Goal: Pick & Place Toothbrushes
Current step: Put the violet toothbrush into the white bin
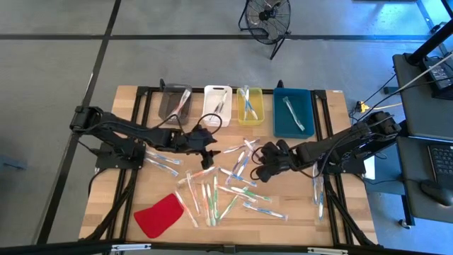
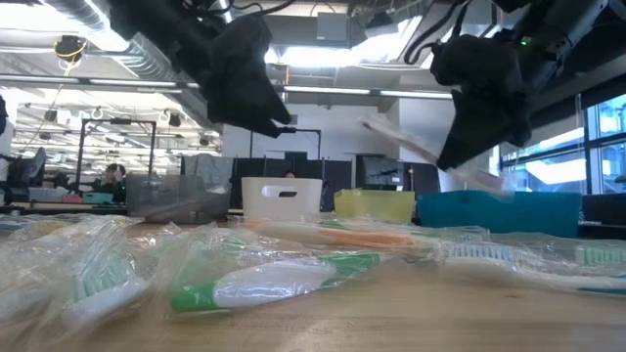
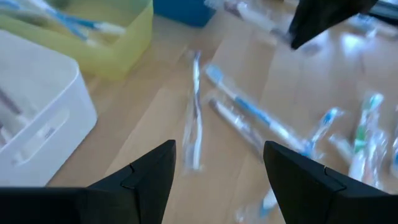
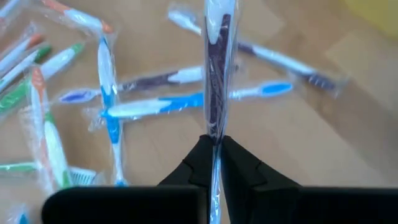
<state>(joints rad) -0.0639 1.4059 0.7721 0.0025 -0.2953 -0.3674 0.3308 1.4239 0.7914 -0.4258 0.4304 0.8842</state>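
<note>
Many wrapped toothbrushes (image 1: 226,191) lie scattered flat on the wooden table (image 1: 333,212). My right gripper (image 1: 260,161) hovers above the pile's right part, shut on one dark-handled toothbrush (image 4: 216,62) in clear wrap. In the low view this toothbrush (image 2: 411,142) slants clear above the table. My left gripper (image 1: 207,154) hangs open over the pile's far left part, with nothing between its fingers (image 3: 149,177); a clear toothbrush (image 3: 196,118) lies on the table beyond them. My right gripper pinches the wrapped toothbrush between its two fingertips, at a point along its handle (image 4: 214,134). The fingers slant down from the table's right side. The brush runs on in line with the fingers beyond their tips. It is lifted clear of the table.
Along the far edge stand a grey bin (image 1: 175,103), a white bin (image 1: 217,105), a yellow bin (image 1: 250,105) and a blue bin (image 1: 294,112), each with toothbrushes inside. A flat red cloth-like piece (image 1: 159,214) lies near the front left. More brushes lie at the right (image 1: 318,195).
</note>
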